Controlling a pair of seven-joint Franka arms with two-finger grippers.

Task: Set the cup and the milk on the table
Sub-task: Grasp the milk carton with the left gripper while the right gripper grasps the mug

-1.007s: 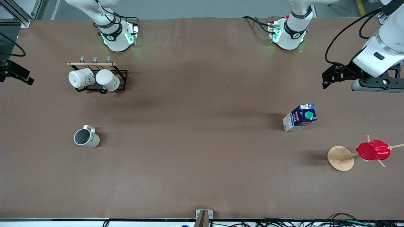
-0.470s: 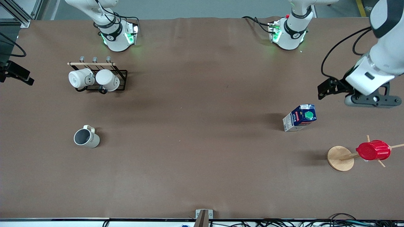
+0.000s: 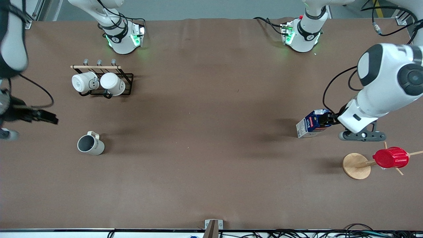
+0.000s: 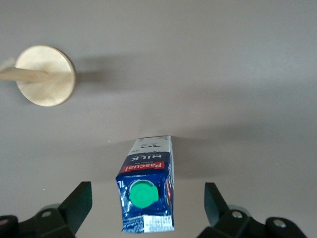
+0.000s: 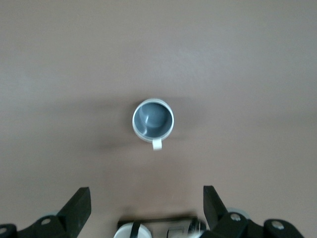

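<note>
Standing upright on the tabletop (image 3: 211, 158), the milk (image 3: 312, 123) sits toward the left arm's end and the cup (image 3: 90, 144) toward the right arm's end, each easy to reach from above. The left gripper (image 4: 147, 204) hangs over the milk, fingers wide apart, touching nothing. The right gripper (image 5: 146, 207) hangs near the cup, fingers wide apart and empty.

The left tool (image 4: 146, 201) is hovering with its fingers spread wide near the bench's left-arm edge. The right tool (image 5: 147, 204) is hanging spread wide too, over the right-arm edge.
</note>
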